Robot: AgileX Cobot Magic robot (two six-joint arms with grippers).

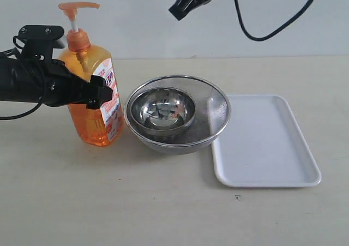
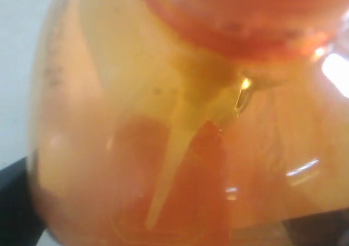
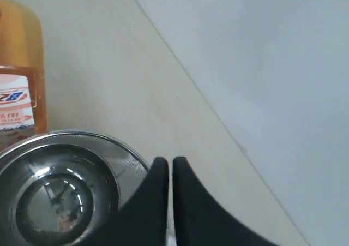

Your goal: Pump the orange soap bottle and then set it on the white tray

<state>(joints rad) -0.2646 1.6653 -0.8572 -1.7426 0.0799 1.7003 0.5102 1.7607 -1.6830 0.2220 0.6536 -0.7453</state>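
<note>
**Jaws wide astride the bottle, pump head up**

Jaws on the left arm (image 1: 32,85) stand wide across the middle of the tall translucent orange plastic soap bottle (image 1: 90,127), one black finger (image 1: 101,93) lying over its front face. Whether they already press on it I cannot tell. The right arm's (image 1: 191,0) jaws are closed on nothing, hanging high above the nested round steel bowls (image 1: 177,115).

The bottle stands upright on the beige table (image 1: 163,213), just beside the bowls. The flat white rectangular plastic tray (image 1: 262,142) lies to the right of them.

The bottle looks nearly full, so probably heavy. Its smooth walls are likely slippery and may give a little under a squeeze. A hold across the squarish body, below the shoulder, seems soundest, since the thin white stem under the orange pump head (image 1: 79,7) would not carry it.

The exterior view alone shows the whole layout. The left wrist view shows mostly orange plastic and the dip tube (image 2: 169,164) inside. The right wrist view confirms its jaws nearly meet.
</note>
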